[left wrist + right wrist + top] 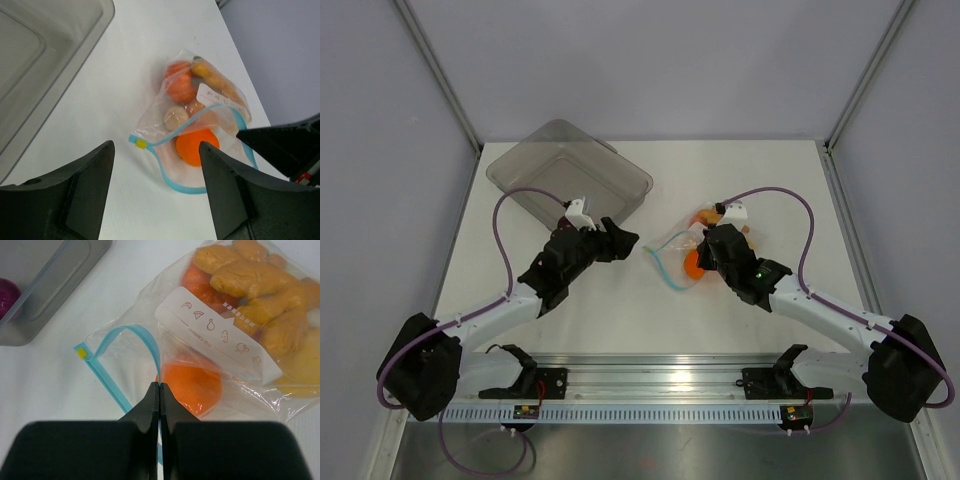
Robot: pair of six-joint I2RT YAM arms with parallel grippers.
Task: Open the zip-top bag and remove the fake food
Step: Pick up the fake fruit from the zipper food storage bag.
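The zip-top bag (682, 256) lies right of centre on the table, its blue-teal zip strip (102, 380) parted and the mouth open. Inside it are fake food pieces: an orange ball (192, 385), yellow-orange bits (260, 285), a small beige piece (175, 117) and a peach (179, 85). My right gripper (159, 386) is shut on the upper zip strip at the bag's mouth; it also shows in the top view (703, 250). My left gripper (156, 145) is open and empty, a little left of the bag and above the table, as the top view (625, 238) shows.
A grey translucent tray (570, 172) stands at the back left, close behind the left gripper. A purple piece (7, 295) lies in it. Walls enclose the table on three sides.
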